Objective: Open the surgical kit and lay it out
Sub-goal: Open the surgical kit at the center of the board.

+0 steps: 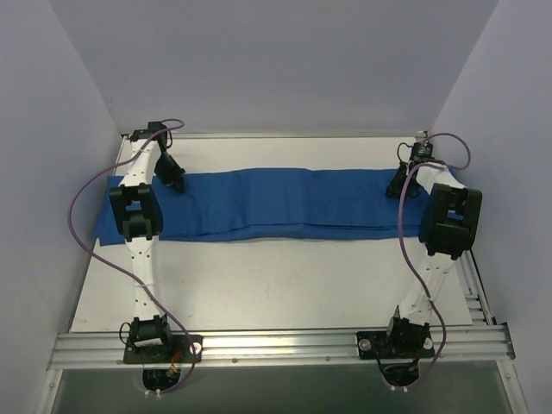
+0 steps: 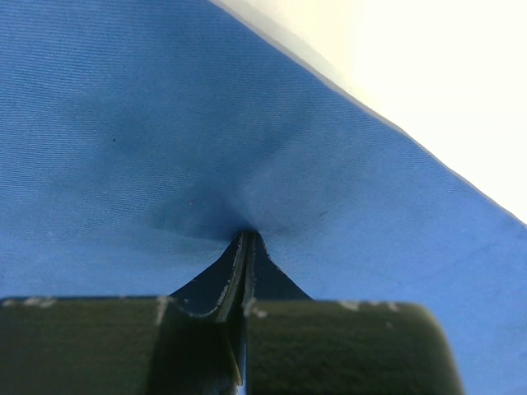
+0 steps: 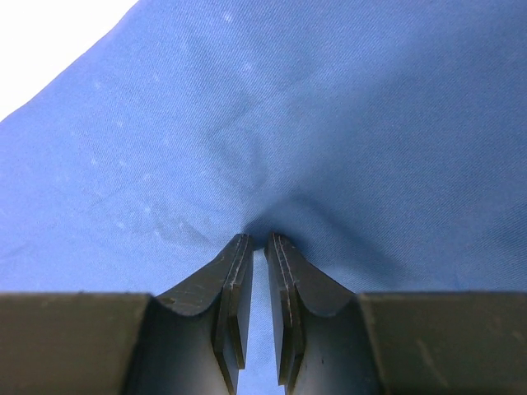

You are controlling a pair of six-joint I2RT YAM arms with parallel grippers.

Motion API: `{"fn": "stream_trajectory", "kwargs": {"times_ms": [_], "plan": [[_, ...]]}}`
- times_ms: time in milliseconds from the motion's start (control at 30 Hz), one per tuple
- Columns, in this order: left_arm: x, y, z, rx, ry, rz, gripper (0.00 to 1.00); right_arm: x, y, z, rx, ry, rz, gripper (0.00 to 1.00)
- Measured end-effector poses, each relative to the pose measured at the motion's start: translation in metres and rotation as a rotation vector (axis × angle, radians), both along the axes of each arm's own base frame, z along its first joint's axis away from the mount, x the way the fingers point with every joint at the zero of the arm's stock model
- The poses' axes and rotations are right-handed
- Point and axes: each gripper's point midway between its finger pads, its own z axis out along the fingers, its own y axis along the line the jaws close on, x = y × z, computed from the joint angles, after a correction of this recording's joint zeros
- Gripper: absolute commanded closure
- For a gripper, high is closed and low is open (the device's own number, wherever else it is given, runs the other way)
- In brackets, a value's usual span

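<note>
The surgical kit shows only as a royal-blue cloth wrap (image 1: 276, 203), drawn out into a long folded band across the far half of the table. My left gripper (image 1: 172, 178) is at its far left end. In the left wrist view it (image 2: 247, 236) is shut tight on a pinch of cloth (image 2: 165, 123), with creases running to the tips. My right gripper (image 1: 403, 184) is at the far right end. Its tips (image 3: 258, 239) stand a narrow slit apart, with puckered cloth (image 3: 346, 123) bunched between them. What lies inside the wrap is hidden.
White table (image 1: 285, 285) lies bare in front of the cloth, between the two arm bases. Grey walls close in at left, right and back. A metal rail (image 1: 285, 345) runs along the near edge. Purple cables loop beside each arm.
</note>
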Motion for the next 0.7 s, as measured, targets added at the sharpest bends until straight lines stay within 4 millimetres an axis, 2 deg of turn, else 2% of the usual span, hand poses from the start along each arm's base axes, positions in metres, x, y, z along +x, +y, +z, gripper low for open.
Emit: {"fn": "stream_trajectory", "kwargs": {"times_ms": [367, 600, 700], "plan": [[-0.032, 0.009, -0.002, -0.042, 0.059, 0.05, 0.98, -0.003, -0.001, 0.0, -0.018, -0.054, -0.003, 0.83], [-0.043, 0.01, -0.003, -0.051, 0.085, 0.045, 0.98, -0.017, -0.005, -0.002, -0.023, -0.073, -0.017, 0.84], [-0.046, 0.01, -0.003, -0.06, 0.089, 0.032, 0.98, -0.025, -0.014, 0.0, -0.024, -0.071, -0.04, 0.84]]}}
